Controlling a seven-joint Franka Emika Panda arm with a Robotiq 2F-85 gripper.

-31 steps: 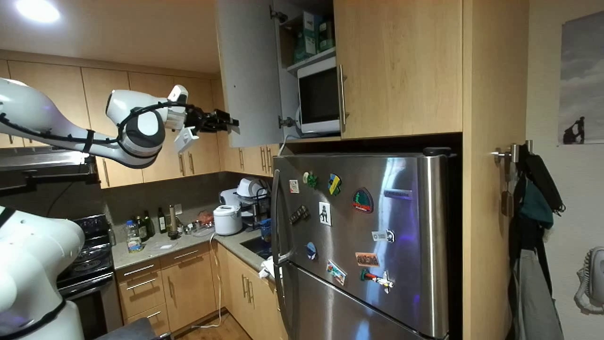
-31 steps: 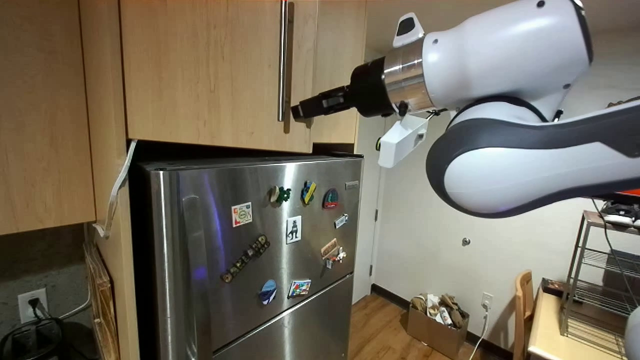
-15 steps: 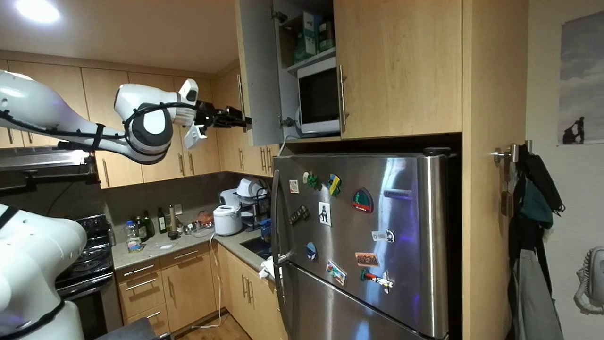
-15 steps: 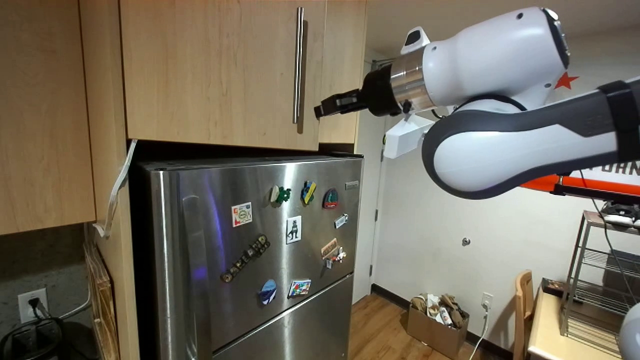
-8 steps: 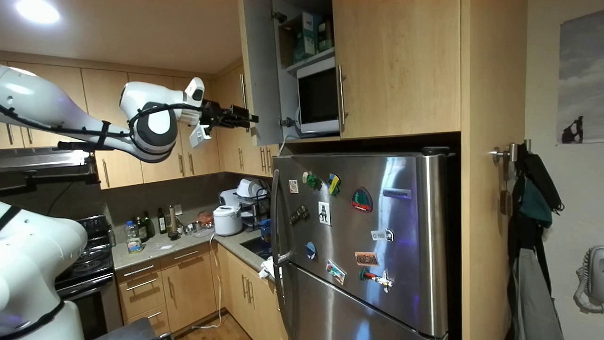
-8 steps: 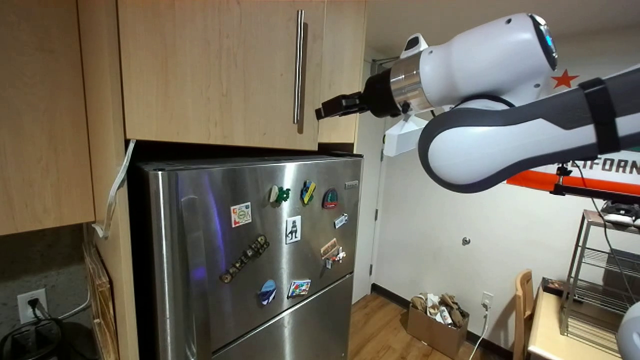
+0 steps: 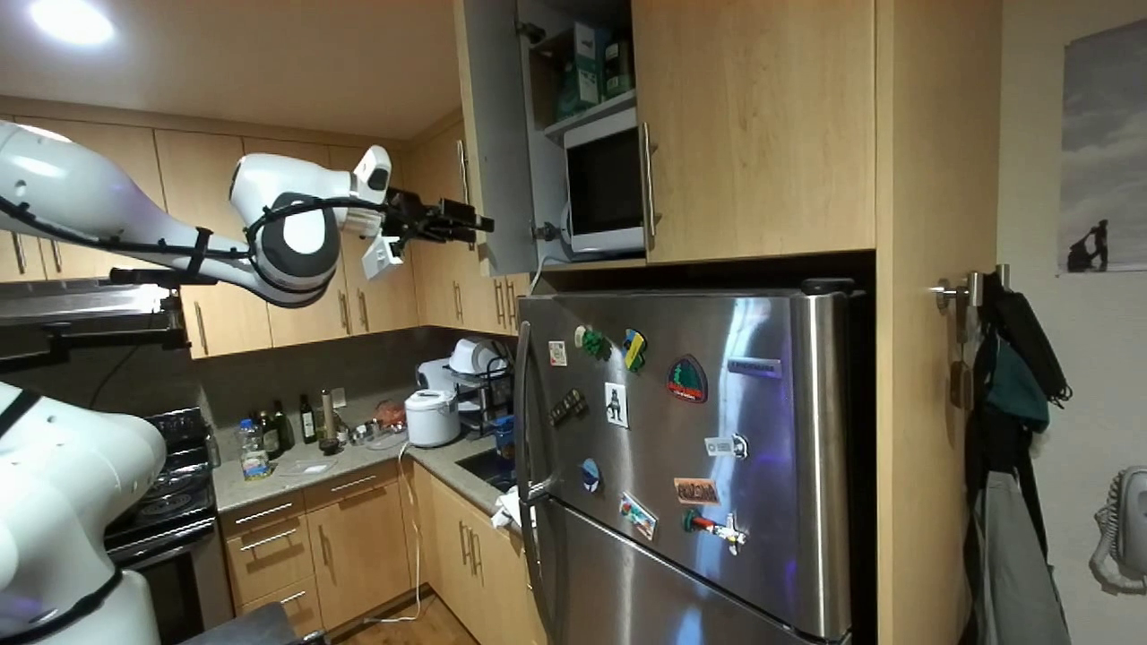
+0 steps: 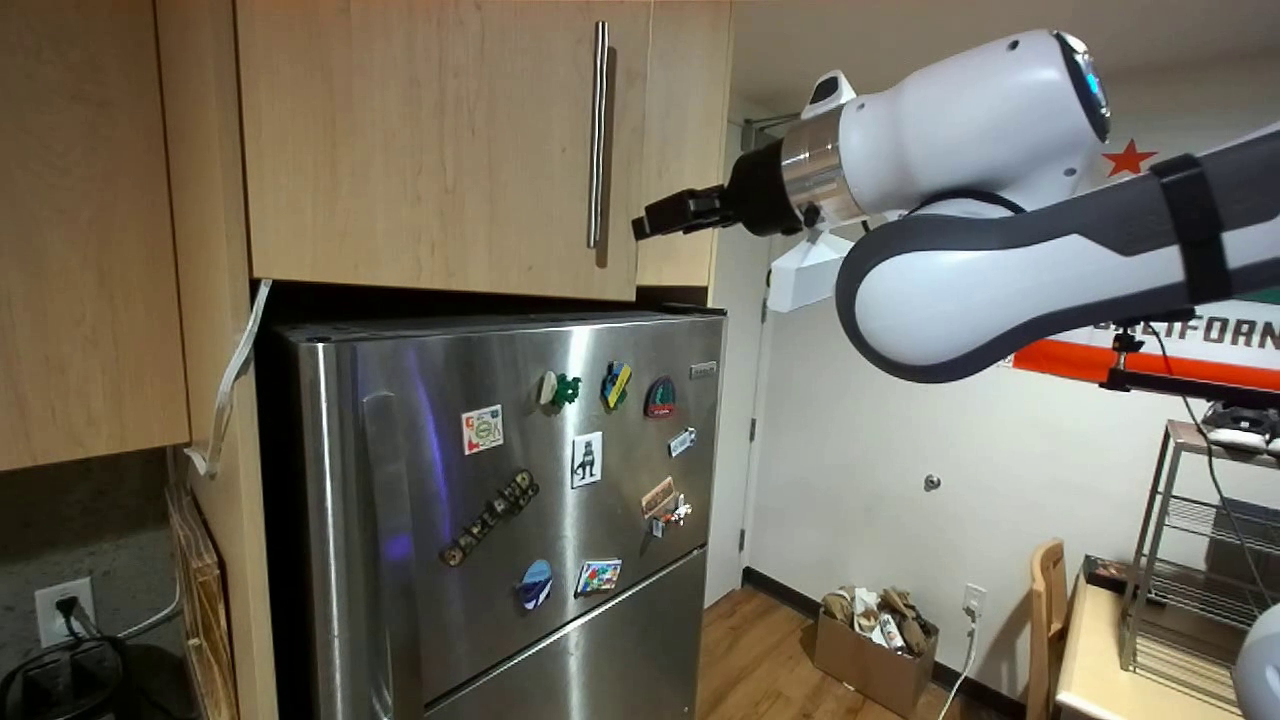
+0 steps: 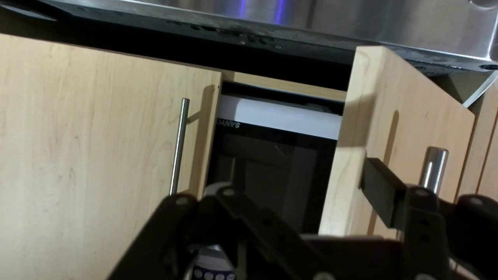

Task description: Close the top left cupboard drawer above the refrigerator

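One tall, narrow light-wood cupboard door (image 7: 502,152), pale grey on its inner face, is seen standing open above the large stainless-steel refrigerator (image 7: 659,457), by whose front small colourful magnets (image 7: 687,381) are carried. In an exterior view the wooden outer face is shown, with a slim vertical metal bar handle (image 8: 598,135) fixed near the free edge. In the cupboard a white microwave with a dark glass front (image 7: 607,184) is housed, and by the pale shelf (image 7: 591,115) above it a teal-and-white box (image 7: 587,63) is borne. The twin light-wood door (image 7: 762,134) alongside is closed.

The black two-fingered gripper (image 9: 307,179) of the white robot arm (image 8: 950,150) is held at the lower part of the free edge, as is shown in both exterior views. In the wrist view, where the scene is turned upside down, the fingers (image 9: 383,190) are spread well apart: one is seen in front of the cupboard door's edge and outer face, just beside the metal bar handle, the other in front of the dark glass. Whether the cupboard door is touched cannot be told.
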